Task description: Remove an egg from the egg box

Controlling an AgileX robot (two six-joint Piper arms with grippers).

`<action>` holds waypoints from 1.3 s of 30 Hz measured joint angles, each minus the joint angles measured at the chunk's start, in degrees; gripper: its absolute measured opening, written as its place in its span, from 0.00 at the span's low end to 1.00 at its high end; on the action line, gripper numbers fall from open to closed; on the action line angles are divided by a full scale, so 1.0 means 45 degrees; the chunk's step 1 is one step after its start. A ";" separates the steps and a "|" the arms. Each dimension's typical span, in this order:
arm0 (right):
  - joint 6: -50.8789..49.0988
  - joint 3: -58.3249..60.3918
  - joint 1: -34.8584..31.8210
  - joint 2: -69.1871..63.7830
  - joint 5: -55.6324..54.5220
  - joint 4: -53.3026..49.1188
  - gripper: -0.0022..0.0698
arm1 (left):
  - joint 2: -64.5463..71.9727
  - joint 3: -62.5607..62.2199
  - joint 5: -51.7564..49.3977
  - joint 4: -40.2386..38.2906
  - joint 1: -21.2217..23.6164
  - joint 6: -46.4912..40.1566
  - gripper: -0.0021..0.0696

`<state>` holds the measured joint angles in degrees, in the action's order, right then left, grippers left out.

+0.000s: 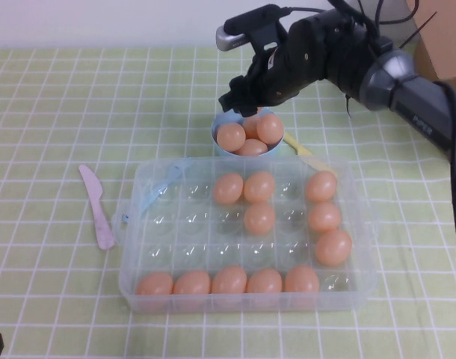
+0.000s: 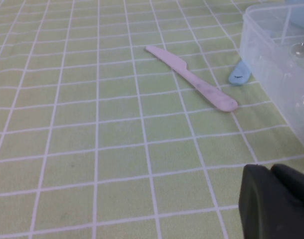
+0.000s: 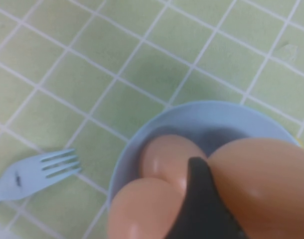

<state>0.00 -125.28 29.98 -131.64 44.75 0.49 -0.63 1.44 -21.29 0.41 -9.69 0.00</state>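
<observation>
A: What's hidden?
B: The right hand (image 1: 247, 105) hangs over the small blue bowl (image 1: 222, 139) of eggs, far of the egg box (image 1: 347, 288); I cannot tell its grip. The egg (image 1: 270, 129) lies in that bowl.
A: The left hand (image 2: 276, 204)?
B: Near-left, mostly cut off, grip unclear.
A: Writing?
B: "PIPER" on the right arm (image 1: 426, 123).

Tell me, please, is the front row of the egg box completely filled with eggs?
No: in the high view the egg box front row holds five eggs, and its rightmost cup is empty.
</observation>
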 joint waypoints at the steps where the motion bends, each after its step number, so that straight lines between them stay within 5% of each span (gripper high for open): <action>1: 0.0000 -0.0073 -0.0001 -0.0129 -0.0004 0.0000 0.57 | 0.0000 0.0000 0.0000 0.0000 0.0000 0.0000 0.02; 23: 0.0000 -0.0427 -0.0086 -0.0511 0.0107 0.0561 0.66 | 0.0000 0.0000 0.0000 0.0000 0.0000 0.0000 0.02; 27: -0.0163 -0.0427 0.0145 0.0278 0.0384 0.0561 0.48 | 0.0000 0.0000 0.0000 0.0000 0.0000 0.0000 0.02; 31: -0.0541 -0.0013 0.0734 0.1501 0.0193 0.0561 0.13 | 0.0000 0.0000 0.0000 0.0000 0.0000 0.0000 0.02; 39: -0.0636 0.4178 0.1734 0.4363 -0.2189 0.0615 0.01 | 0.0000 0.0000 0.0000 0.0000 0.0000 0.0000 0.02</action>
<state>-2.86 -106.48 37.78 -112.01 34.90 3.26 -0.63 1.44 -21.29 0.41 -9.69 0.00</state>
